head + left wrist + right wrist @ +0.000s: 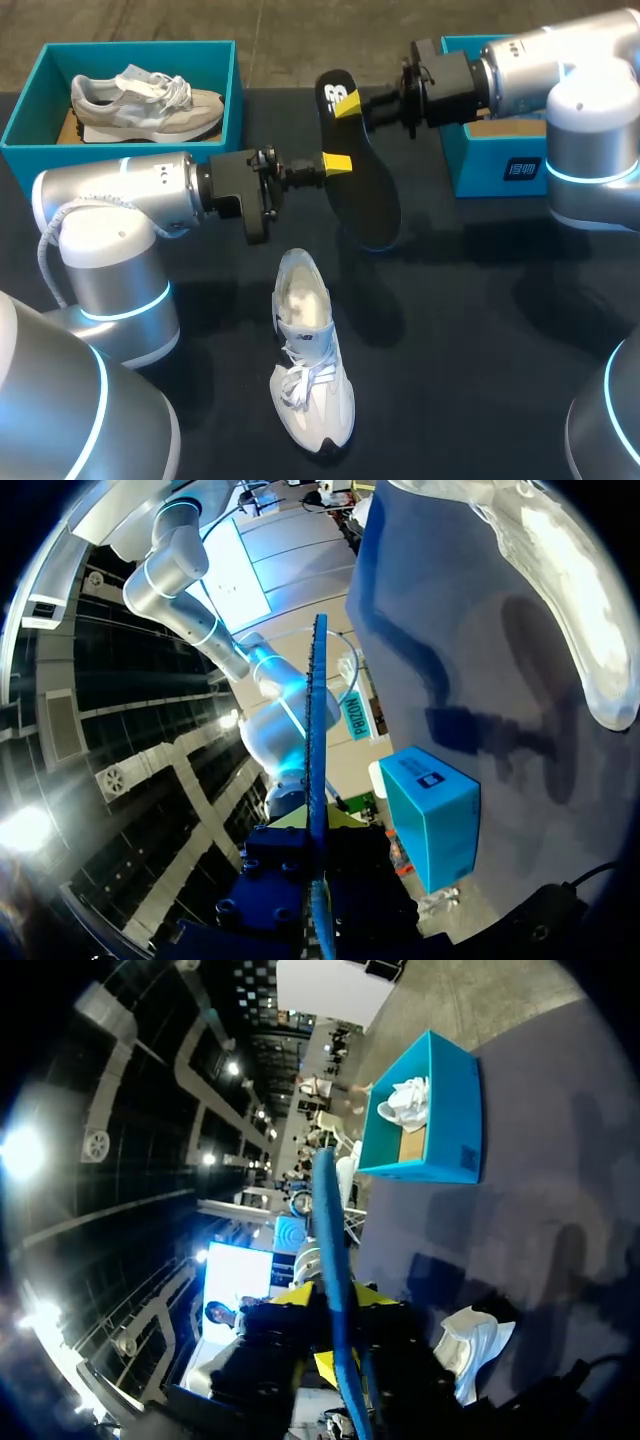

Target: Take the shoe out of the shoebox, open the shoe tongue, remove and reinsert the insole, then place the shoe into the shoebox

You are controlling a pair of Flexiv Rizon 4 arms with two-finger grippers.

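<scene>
The left gripper (337, 164) pinches the insole (365, 200) between its fingers while the right gripper opens to release it.

A white logo (333, 95) marks the black insole (362, 185), upper centre; a dark label (522, 168) fronts the right-hand shoebox (480, 160). Neither is legible.

place: robot lab | cues: left arm (110, 200), right arm (560, 80), dark table (480, 330), teal shoebox (30, 115)
</scene>
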